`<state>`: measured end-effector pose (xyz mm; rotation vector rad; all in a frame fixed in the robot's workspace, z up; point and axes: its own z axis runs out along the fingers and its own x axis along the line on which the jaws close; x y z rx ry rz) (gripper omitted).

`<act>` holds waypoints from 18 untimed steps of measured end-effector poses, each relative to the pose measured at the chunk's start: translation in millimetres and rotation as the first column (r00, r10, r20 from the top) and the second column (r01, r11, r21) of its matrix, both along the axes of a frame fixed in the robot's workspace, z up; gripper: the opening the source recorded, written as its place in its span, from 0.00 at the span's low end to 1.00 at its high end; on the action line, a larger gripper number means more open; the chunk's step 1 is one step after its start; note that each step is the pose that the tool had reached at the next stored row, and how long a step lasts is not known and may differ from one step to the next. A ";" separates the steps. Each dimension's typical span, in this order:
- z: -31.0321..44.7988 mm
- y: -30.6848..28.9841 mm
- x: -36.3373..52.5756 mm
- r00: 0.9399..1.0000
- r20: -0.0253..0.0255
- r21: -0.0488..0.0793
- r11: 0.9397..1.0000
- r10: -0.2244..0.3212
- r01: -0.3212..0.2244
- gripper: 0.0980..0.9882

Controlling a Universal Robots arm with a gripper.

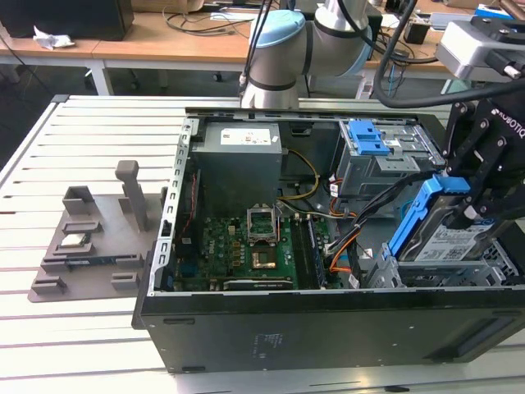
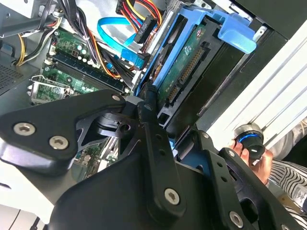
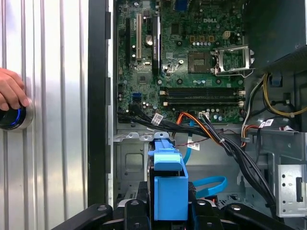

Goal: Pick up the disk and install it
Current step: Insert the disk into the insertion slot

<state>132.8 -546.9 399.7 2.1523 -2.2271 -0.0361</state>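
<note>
Claw (image 1: 474, 215) clamped tight on the disk (image 1: 453, 238), fingers (image 2: 152, 125) pinching its blue frame, jaws closed right down to the disk's width. Disk tilted on edge just under the claw, lower end down in the metal bay (image 1: 459, 267) at the case's (image 1: 328, 328) corner on the exterior view's right, not lying flat. Orange and black cables (image 3: 206, 127) plus a blue one (image 3: 211, 184) just beyond the disk, motherboard (image 3: 192, 52) further off past those. Grey tray (image 1: 82, 246) with a small chip (image 1: 75, 240) well away from the claw, outside the case. Hand (image 3: 10, 91) on a blue-lit knob (image 3: 12, 117) out on the slatted table (image 3: 53, 143)
</note>
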 end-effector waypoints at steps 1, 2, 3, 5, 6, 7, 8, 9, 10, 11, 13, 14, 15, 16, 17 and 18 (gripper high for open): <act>-0.4 0.0 0.0 1.000 0.000 0.000 1.000 0.000 0.000 0.30; -1.7 0.0 0.0 1.000 0.000 0.000 1.000 0.000 0.000 0.30; -2.7 0.0 0.0 1.000 0.000 0.000 1.000 0.000 0.000 0.30; -4.2 0.0 0.0 1.000 0.000 0.000 1.000 0.000 0.000 0.30; -4.8 0.0 0.0 1.000 0.000 0.000 1.000 0.000 0.000 0.30; -5.7 0.0 0.0 1.000 0.000 0.000 1.000 0.000 0.000 0.30; -6.4 0.0 0.0 1.000 0.000 0.000 1.000 0.000 0.000 0.30; -7.1 0.0 0.0 1.000 0.000 0.000 1.000 0.000 0.000 0.30; -7.8 0.0 0.0 1.000 0.000 0.000 1.000 0.000 0.000 0.30; -8.5 0.0 0.0 1.000 0.000 0.000 1.000 0.000 0.000 0.30; -8.8 0.0 0.0 1.000 0.000 0.000 1.000 0.000 0.000 0.30; -8.8 0.0 0.0 1.000 0.000 0.000 1.000 0.000 0.000 0.30; -8.9 0.0 0.0 1.000 0.000 0.000 1.000 0.000 0.000 0.31; -8.9 0.0 0.0 1.000 0.000 0.000 1.000 0.000 0.000 0.31; -8.9 0.0 0.0 1.000 0.000 0.000 1.000 0.000 0.000 0.38; -9.0 0.0 0.0 1.000 0.000 0.000 1.000 0.000 0.000 0.38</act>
